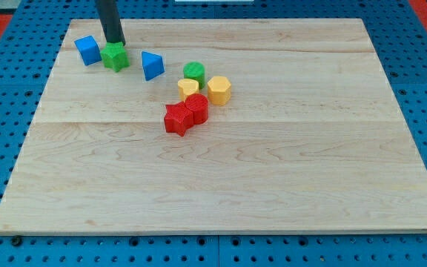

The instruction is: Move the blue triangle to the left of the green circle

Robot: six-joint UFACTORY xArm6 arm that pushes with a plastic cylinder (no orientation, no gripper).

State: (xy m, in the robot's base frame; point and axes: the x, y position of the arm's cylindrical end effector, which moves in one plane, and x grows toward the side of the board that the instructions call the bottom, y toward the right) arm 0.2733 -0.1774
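Here, my tip (115, 42) at green star (115, 56), blue triangle (151, 65) left of green circle (193, 72)

The rod (110, 21) is running out past the view's top edge, so its upper part is going unseen. Its tip (115, 43) is sitting right behind the green star (115, 56) near the board's top left corner, and whether they are touching is staying unclear.

On the tabletop (310, 163), my tip (114, 43) touches the green star (115, 56) from behind; blue cube (88, 50) just left; blue triangle (152, 65) right; green circle (193, 72) farther right.
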